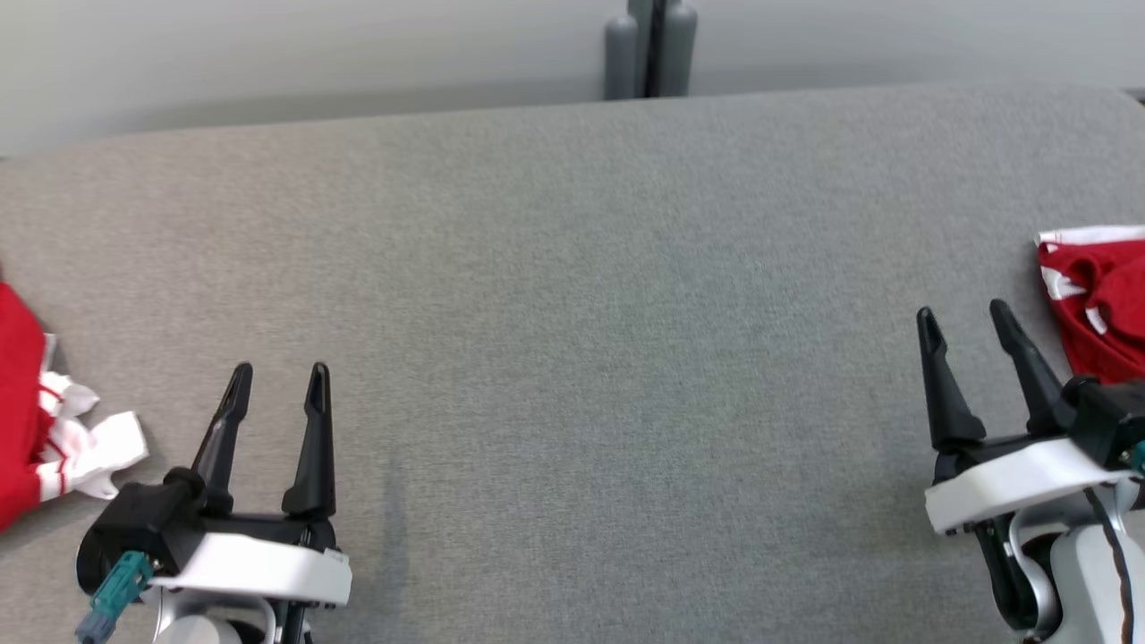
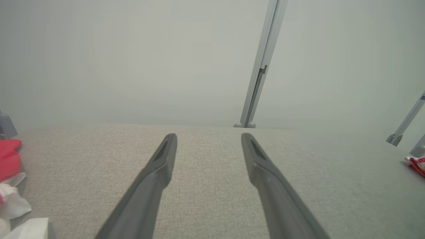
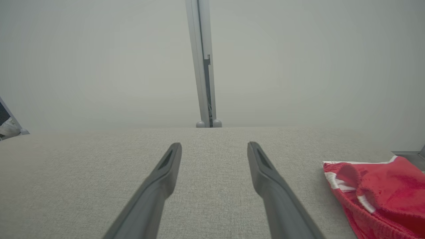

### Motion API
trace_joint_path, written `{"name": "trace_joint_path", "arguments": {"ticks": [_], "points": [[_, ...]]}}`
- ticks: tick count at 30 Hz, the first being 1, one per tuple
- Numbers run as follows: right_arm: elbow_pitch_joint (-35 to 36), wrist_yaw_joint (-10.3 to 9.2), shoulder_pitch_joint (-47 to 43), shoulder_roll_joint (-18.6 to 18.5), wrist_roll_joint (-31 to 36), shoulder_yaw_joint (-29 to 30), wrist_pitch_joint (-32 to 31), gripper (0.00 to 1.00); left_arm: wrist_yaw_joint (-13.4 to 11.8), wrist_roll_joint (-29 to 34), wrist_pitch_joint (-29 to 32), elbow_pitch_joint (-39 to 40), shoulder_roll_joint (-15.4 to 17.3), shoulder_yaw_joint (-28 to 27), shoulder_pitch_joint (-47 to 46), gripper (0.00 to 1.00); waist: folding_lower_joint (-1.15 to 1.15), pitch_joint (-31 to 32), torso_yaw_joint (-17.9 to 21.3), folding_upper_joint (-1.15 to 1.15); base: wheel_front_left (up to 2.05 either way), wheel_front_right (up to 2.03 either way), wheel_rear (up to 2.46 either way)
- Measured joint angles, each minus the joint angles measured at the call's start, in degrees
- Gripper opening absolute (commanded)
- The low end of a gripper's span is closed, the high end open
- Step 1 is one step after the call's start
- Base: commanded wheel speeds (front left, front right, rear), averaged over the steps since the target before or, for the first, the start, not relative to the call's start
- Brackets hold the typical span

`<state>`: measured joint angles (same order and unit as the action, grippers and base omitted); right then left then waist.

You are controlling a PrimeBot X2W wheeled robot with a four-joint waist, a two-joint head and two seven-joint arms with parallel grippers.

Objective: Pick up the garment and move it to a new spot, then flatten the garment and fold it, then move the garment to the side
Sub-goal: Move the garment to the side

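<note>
- Two garments are seen on a grey woven fabric surface (image 1: 572,268), which spans the head view from edge to edge. A plain pale wall (image 1: 268,54) is set behind its far edge.
- At the far left edge, a crumpled red and white garment (image 1: 27,402) is laid on the surface and cut off by the frame, with its white part bunched on the side nearest the left gripper.
- A grey upright post (image 1: 650,49) is stood against the wall, behind the middle of the far edge.
- At the far right edge, a red garment with white trim (image 1: 1096,304) is laid flatter, with a straight white border along its far side. It too is cut off by the frame.
- The left gripper (image 1: 280,374) is poised at the lower left, near the crumpled garment but apart from it. A teal connector (image 1: 116,586) is fitted at its wrist. The jaws are spread wide and nothing is grasped.
- The right gripper (image 1: 963,315) is poised at the lower right, just beside the trimmed garment, with its fingers apart from the cloth. The jaws are likewise spread wide and empty, and bare fabric is seen between the fingers in the right wrist view.
</note>
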<state>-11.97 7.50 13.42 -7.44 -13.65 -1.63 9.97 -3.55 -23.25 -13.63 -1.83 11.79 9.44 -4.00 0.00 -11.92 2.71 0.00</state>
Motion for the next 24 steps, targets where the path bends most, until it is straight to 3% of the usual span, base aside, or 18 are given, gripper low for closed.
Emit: {"name": "trace_joint_path", "arguments": {"ticks": [16, 24], "points": [[3.97, 0.0, -11.74, 0.51, 1.58, 1.23, -4.1, 1.0, -0.42, -0.74, -0.19, -1.55, 0.98, 0.37, 9.55, 1.0, 0.0, 11.66, -2.84, 0.0, 0.0, 0.0, 0.0], [8.38, 0.0, -16.27, 1.59, 2.35, 3.33, -5.52, 1.0, -1.14, -0.67, 0.59, -0.15, 1.57, 0.7, 11.79, 1.0, 0.0, 13.5, -2.93, 0.0, 0.0, 0.0, 0.0]]}}
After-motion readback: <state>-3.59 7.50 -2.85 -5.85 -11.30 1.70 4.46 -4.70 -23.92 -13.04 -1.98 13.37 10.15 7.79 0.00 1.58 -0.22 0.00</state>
